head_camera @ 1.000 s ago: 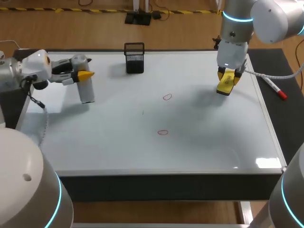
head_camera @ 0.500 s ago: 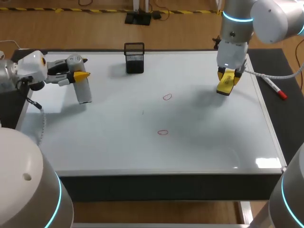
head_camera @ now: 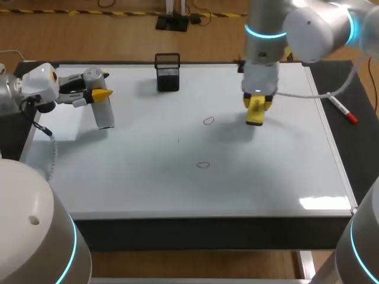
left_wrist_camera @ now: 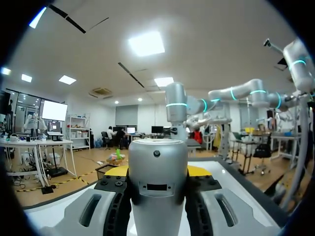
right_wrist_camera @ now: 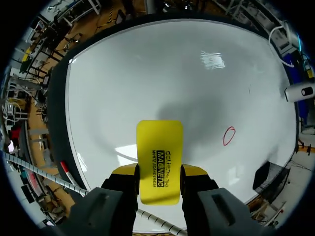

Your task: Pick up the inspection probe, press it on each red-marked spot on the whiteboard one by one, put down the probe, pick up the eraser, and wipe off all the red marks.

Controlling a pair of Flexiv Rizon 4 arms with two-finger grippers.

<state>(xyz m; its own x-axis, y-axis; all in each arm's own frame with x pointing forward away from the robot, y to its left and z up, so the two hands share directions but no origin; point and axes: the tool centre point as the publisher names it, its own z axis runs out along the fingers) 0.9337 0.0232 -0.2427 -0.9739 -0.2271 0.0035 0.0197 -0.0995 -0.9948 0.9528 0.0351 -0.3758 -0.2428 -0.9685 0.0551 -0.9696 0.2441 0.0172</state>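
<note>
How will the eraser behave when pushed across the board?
Probably stiff: the eraser juts straight from the right tool without drooping. Its flat slab shape should slide, not roll, on the glossy board. Held near one end, it might pivot under hard pressure.

Head view overhead; right wrist down on shared whiteboard (head_camera: 148,189); left level

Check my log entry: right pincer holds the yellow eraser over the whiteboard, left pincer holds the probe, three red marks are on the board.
Right count: the head view shows three red marks: one beside the yellow eraser, one nearer the whiteboard's front edge, one faint stroke left of them. Correct too: right pincer on the eraser, left pincer on the probe.
</note>
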